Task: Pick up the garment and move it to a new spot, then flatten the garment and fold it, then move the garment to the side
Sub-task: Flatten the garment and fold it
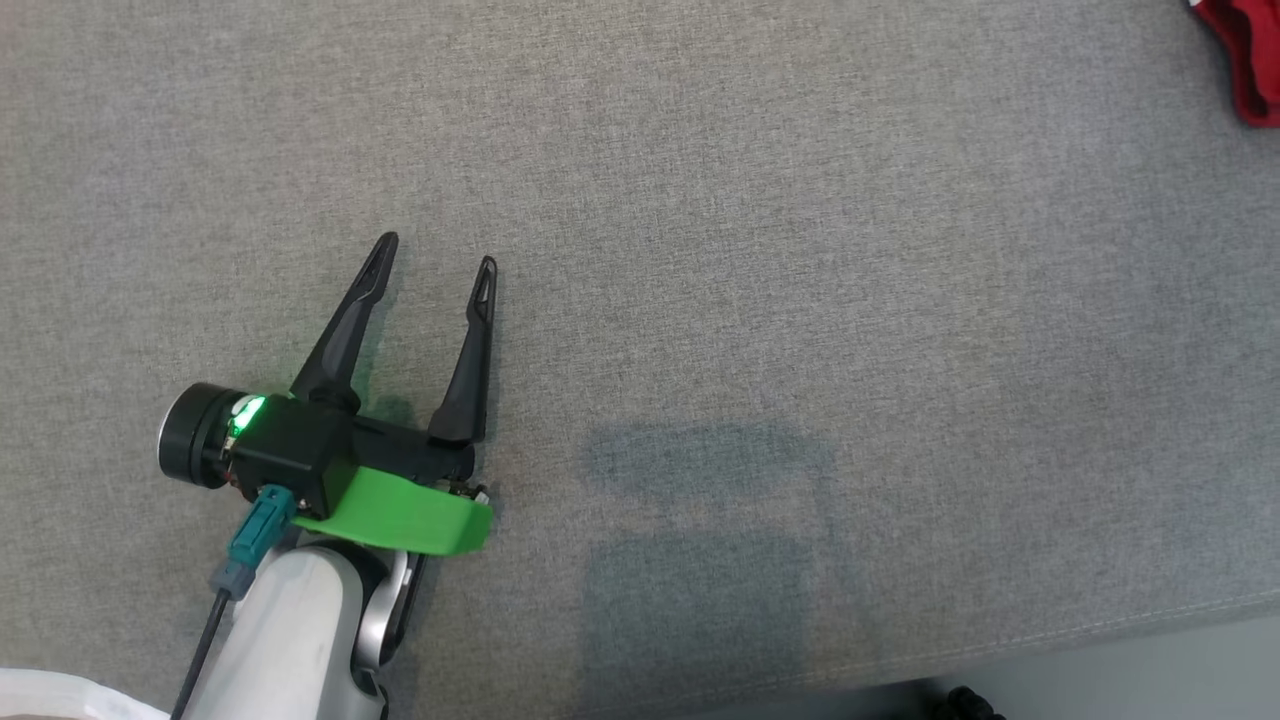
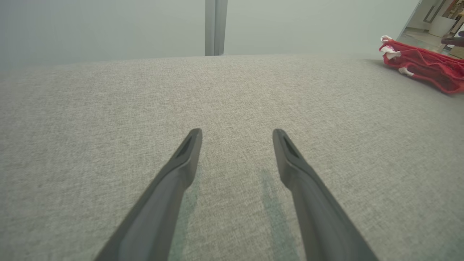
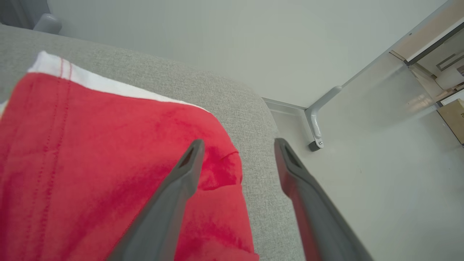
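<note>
1. At the far right corner of the cushion (image 1: 640,200): found the garment (image 1: 1245,60), red with white trim, lying close to the edge.
2. Noted right gripper (image 3: 239,145) close over it, fingers apart and gripping nothing; one finger over the garment, the other past the cushion's edge.
3. Noted left gripper (image 1: 436,251) spread wide and empty, over bare cushion toward the front edge, well apart from the garment.
4. Judged as the final step, setting aside, seemingly complete.
5. Next: calls for drawing the right gripper straight clear without snagging the garment.
</note>
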### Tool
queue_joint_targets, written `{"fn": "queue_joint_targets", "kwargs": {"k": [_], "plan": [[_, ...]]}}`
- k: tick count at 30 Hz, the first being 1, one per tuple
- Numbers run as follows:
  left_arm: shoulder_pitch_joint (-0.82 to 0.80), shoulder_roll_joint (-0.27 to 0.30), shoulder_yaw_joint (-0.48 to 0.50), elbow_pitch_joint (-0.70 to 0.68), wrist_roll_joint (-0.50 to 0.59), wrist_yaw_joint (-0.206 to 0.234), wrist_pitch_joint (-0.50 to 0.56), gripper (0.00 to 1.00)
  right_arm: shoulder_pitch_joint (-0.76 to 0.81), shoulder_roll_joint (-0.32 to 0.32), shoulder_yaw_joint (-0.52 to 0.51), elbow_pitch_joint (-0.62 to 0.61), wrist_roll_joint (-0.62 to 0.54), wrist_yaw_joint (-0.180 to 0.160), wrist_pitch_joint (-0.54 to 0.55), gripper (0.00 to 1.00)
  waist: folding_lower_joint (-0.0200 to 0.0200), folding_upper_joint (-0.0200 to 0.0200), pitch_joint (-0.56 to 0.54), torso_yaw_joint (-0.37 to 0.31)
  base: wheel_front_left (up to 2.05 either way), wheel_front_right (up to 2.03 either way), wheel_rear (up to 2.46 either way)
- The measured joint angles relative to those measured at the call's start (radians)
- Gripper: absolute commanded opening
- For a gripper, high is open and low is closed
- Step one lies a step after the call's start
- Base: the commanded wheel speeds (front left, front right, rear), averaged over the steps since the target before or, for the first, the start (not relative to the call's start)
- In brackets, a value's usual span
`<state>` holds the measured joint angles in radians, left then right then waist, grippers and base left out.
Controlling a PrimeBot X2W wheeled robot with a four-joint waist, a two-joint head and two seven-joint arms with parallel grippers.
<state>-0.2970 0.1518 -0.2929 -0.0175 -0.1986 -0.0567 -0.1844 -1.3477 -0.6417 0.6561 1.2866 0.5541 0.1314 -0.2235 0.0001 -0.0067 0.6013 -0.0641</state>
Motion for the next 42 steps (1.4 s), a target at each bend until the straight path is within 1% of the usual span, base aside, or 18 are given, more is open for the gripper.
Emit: {"fn": "queue_joint_targets", "kwargs": {"k": [5,11,15,20,24,27,32,35,37,38,42], "plan": [[0.002,0.007,0.000,-0.003,0.000,0.004,0.007,1.00,0.017,0.020,-0.043,0.002,-0.027,0.000,-0.013,1.00,0.0000,0.0000,-0.010,-0.013,0.00,0.00,0.00],[0.005,0.012,0.002,0.005,-0.008,0.012,0.006,1.00,0.019,0.074,-0.060,0.001,-0.065,0.000,-0.034,1.00,0.0000,0.0000,-0.043,-0.024,0.00,0.00,0.00],[0.006,0.012,0.011,0.022,-0.012,0.021,-0.011,1.00,0.036,0.109,-0.082,-0.028,-0.057,0.000,-0.036,1.00,0.0000,0.0000,-0.080,-0.027,0.00,0.00,0.00],[0.021,0.007,0.031,0.058,-0.037,0.036,-0.032,1.00,0.100,0.127,-0.127,-0.160,-0.047,0.000,-0.039,1.00,-0.0001,0.0000,-0.142,-0.027,0.00,0.00,0.00],[0.042,0.001,0.060,0.099,-0.057,0.049,-0.053,1.00,0.202,0.157,-0.162,-0.263,-0.058,0.000,-0.039,1.00,-0.0001,0.0000,-0.204,-0.025,0.00,0.00,0.00],[0.060,-0.005,0.087,0.131,-0.073,0.058,-0.064,1.00,0.281,0.188,-0.212,-0.339,-0.065,0.000,-0.039,1.00,-0.0001,0.0000,-0.255,-0.022,0.00,0.00,0.00],[0.116,-0.018,0.124,0.164,-0.090,0.075,-0.074,1.00,0.447,0.256,-0.303,-0.448,-0.100,0.000,-0.039,1.00,-0.0002,0.0000,-0.347,-0.014,0.00,0.00,0.00],[0.157,-0.025,0.147,0.177,-0.100,0.081,-0.077,1.00,0.538,0.302,-0.360,-0.519,-0.139,0.000,-0.039,1.00,-0.0001,-0.0001,-0.401,-0.008,0.00,0.00,0.00],[0.186,-0.028,0.165,0.178,-0.100,0.085,-0.077,1.00,0.601,0.326,-0.412,-0.565,-0.191,0.000,-0.039,1.00,-0.0002,0.0000,-0.436,-0.003,0.00,0.00,0.00],[0.210,-0.033,0.183,0.178,-0.104,0.085,-0.077,1.00,0.671,0.365,-0.472,-0.620,-0.215,-0.001,-0.039,1.00,-0.0002,0.0000,-0.468,0.003,0.00,0.00,0.00],[0.263,-0.043,0.205,0.176,-0.105,0.087,-0.078,1.00,0.821,0.456,-0.534,-0.738,-0.288,0.000,-0.039,1.00,-0.0002,0.0000,-0.524,0.017,0.00,0.00,0.00]]}}
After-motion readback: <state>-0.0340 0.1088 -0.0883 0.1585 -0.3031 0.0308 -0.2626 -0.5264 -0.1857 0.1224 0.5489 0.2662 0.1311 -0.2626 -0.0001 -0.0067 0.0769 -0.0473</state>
